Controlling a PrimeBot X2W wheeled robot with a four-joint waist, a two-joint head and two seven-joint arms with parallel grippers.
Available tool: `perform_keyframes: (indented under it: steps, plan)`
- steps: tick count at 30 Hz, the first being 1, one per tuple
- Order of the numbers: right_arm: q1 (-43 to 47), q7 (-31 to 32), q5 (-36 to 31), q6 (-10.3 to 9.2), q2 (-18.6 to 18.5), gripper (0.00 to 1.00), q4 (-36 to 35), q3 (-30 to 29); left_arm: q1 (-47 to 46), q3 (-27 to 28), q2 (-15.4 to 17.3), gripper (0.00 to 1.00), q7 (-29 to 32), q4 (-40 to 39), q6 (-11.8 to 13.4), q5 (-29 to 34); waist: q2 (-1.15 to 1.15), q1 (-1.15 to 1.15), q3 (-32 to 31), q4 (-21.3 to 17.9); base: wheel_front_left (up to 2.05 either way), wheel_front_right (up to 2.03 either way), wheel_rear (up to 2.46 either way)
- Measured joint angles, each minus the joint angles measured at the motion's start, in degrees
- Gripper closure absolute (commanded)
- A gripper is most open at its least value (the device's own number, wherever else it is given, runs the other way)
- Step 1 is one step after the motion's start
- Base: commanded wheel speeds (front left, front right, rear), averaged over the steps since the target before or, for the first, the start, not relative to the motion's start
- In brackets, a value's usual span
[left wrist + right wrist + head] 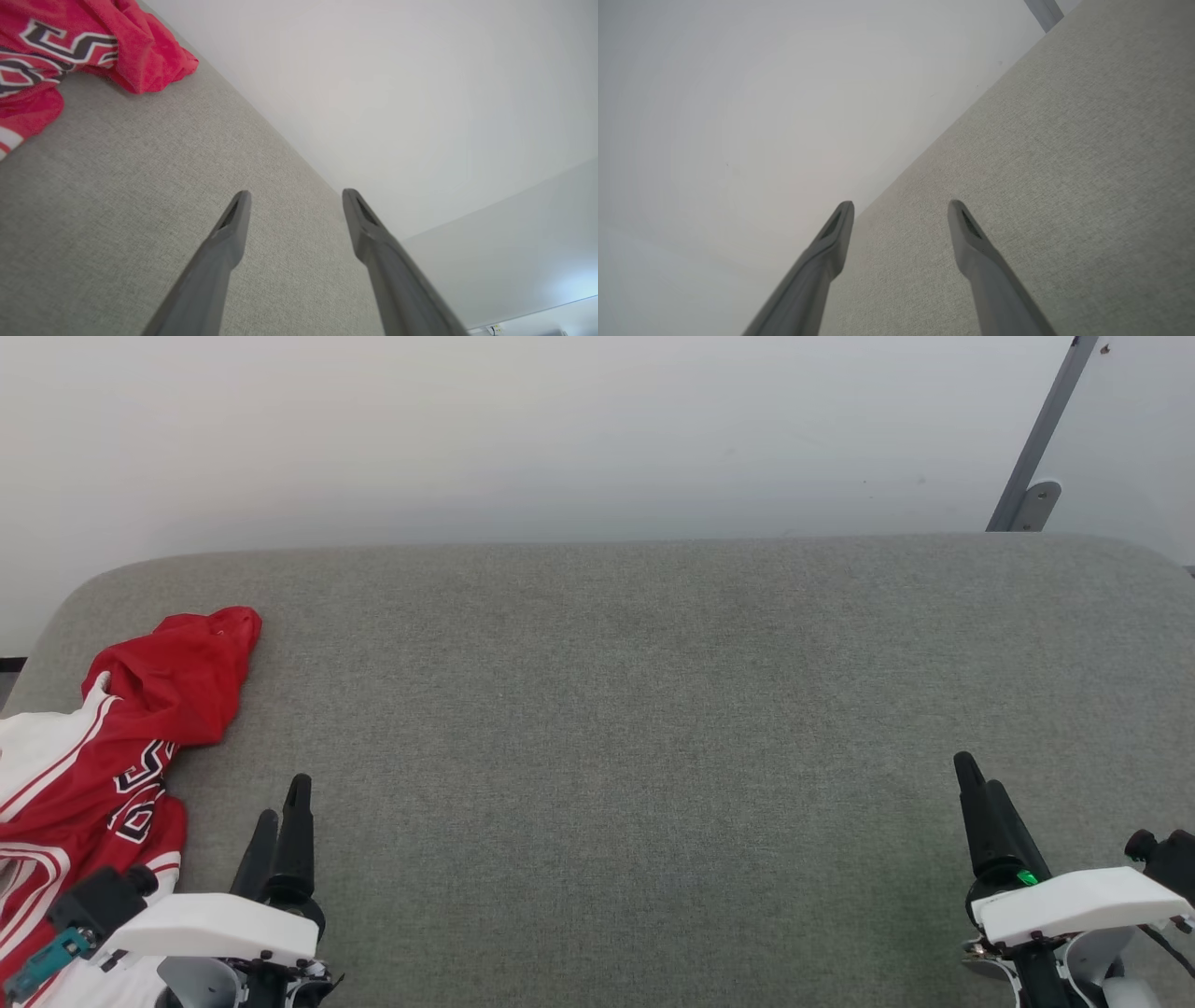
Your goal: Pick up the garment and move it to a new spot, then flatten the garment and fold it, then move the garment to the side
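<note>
1. garment (103,747), red and white with black lettering, lies crumpled at the left end of the grey table (597,709), and i see it running past my head view's edge.
2. left gripper (283,800) hovers over the table's near left part, just right of the garment and not touching it, jaws spread wide with nothing between them.
3. right gripper (978,773) hovers over the table's near right part, well apart from the garment, jaws released and holding nothing.
4. a grey metal post (1041,439) rises behind the table's far right corner.
</note>
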Motion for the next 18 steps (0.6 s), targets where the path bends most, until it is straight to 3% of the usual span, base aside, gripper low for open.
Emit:
perform_keyframes:
  steps: [18]
  plan:
    - [-0.1,-3.0,-11.5,0.01,-1.3,0.00,-1.1,0.7,0.2,-0.3,0.7,0.00,-3.2,-0.3,-1.9,12.6,0.00,0.00,0.1,0.0,0.00,0.00,0.00]
